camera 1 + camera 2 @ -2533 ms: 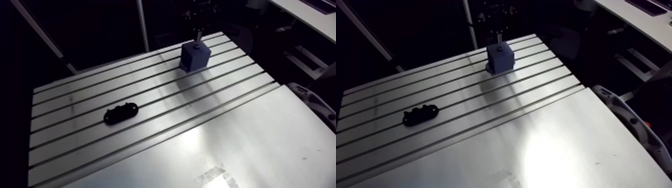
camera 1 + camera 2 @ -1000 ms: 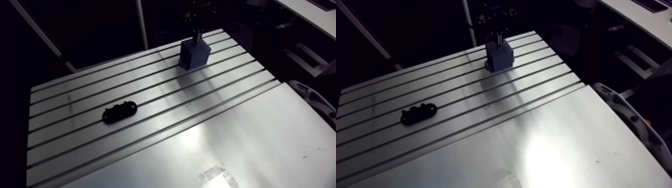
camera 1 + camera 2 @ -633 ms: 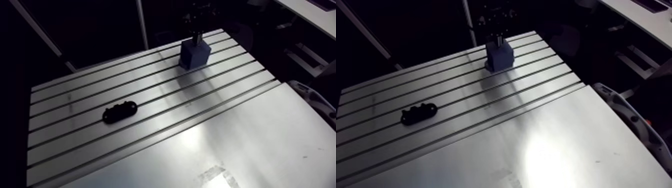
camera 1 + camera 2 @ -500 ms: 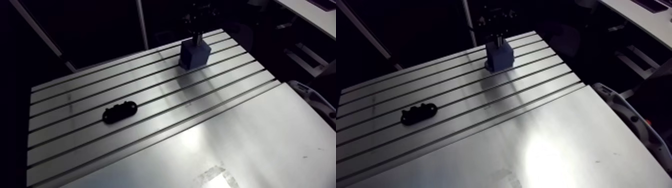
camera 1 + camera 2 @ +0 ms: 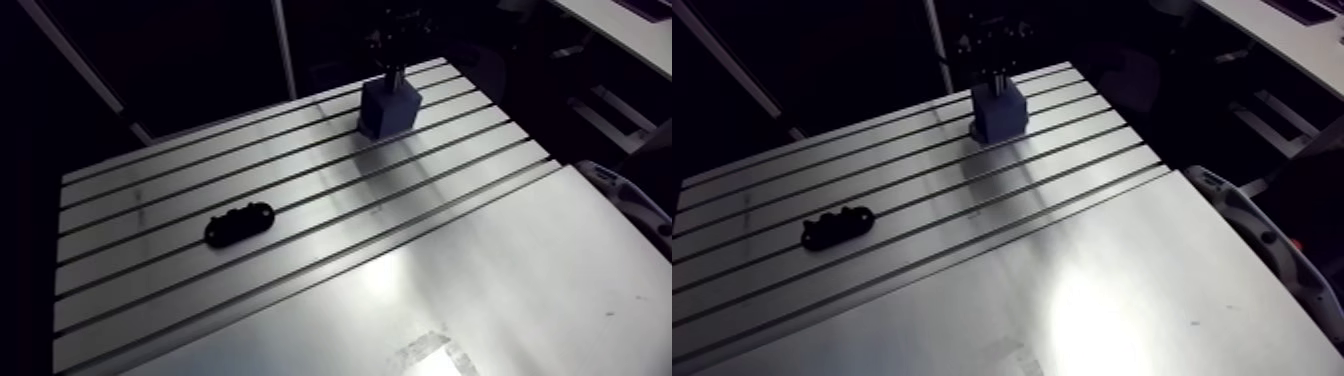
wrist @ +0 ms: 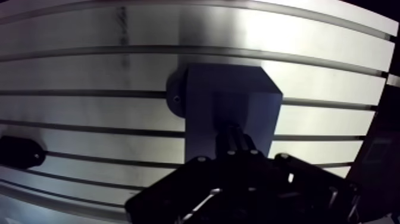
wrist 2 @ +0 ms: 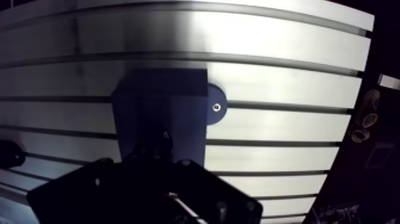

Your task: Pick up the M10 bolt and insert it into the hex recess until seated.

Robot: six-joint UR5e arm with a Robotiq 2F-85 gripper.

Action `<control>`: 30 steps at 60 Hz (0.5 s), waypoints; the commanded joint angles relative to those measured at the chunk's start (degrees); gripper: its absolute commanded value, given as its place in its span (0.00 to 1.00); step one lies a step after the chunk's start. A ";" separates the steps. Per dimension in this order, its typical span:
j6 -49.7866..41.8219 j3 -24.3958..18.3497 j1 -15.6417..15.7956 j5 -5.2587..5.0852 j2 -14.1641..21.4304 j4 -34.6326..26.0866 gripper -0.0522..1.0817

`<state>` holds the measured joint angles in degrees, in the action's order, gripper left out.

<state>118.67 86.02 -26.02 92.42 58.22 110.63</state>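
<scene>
A blue block with the recess in its top stands near the far edge of the slotted table. My gripper comes straight down onto the block's top. In the wrist view the two dark fingers stand close together, pressed against the top of the blue block. A thin pale shaft, the M10 bolt, shows between the gripper and the block in the arm view. In the wrist view the fingers hide the bolt and the recess. The block's round base flange carries a small screw.
A black oblong holder lies on the left part of the table, far from the block; its end shows beside the gripper in the wrist view. A smooth plate covers the near right of the table.
Since the earliest frames the gripper has come down closer onto the block's top, and the camera shifted a little with it. Just before now nothing visibly moves.
</scene>
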 commanded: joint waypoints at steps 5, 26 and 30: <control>0.38 0.59 -0.01 0.00 -0.01 1.83 0.99; 0.47 -0.09 -0.09 -0.17 0.08 1.32 0.99; 0.47 -0.19 -0.09 -0.18 0.17 1.23 0.99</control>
<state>119.07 86.33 -26.08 92.32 58.28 112.22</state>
